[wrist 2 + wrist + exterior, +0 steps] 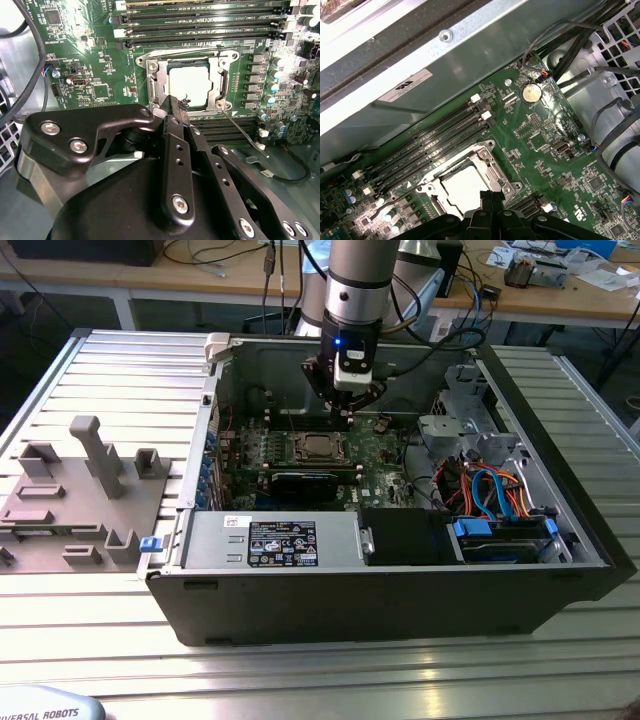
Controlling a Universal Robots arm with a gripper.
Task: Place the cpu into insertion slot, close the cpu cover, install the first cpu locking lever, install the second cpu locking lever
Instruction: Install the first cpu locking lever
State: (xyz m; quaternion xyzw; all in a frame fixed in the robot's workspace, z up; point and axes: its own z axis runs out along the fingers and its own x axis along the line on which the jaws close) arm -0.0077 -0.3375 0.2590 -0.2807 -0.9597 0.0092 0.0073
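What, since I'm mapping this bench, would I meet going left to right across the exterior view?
Grey fixture block → cpu on the green board → blue and orange cables.

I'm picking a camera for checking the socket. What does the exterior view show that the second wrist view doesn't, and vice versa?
The exterior view adds the whole open computer case on the slatted metal table, the grey fixture tray at the exterior view's left, and the arm above the case. The second wrist view adds the cpu cover lying over the cpu and a thin locking lever sticking out past the cover's corner. Both share the gripper, fingers together, low by the cpu on the green motherboard.
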